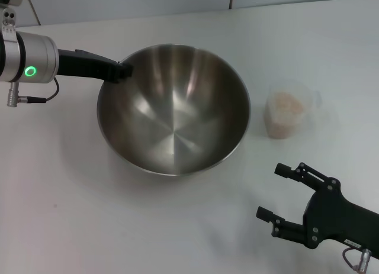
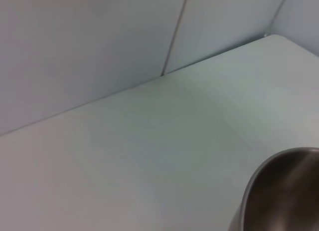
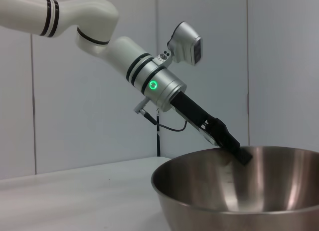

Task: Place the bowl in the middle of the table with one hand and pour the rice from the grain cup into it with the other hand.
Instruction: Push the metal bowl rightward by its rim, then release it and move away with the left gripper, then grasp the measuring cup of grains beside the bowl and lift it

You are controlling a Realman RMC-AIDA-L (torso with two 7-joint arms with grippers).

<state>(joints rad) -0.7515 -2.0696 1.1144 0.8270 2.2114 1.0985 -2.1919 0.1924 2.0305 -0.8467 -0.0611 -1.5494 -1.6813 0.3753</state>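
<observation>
The steel bowl [image 1: 173, 108] sits in the middle of the white table [image 1: 71, 215], empty inside. My left gripper [image 1: 122, 70] is shut on its far-left rim. The right wrist view shows the bowl [image 3: 239, 191] with the left gripper [image 3: 242, 154] clamped on its rim. Part of the bowl [image 2: 284, 191] shows in the left wrist view. The clear grain cup [image 1: 288, 111] stands upright to the right of the bowl, apart from it, with the pale rice [image 1: 286, 102] inside. My right gripper [image 1: 269, 192] is open and empty, near the front right edge, short of the cup.
A grey wall [image 2: 89, 46] runs along the table's far edge. Bare tabletop lies in front of the bowl and to its left.
</observation>
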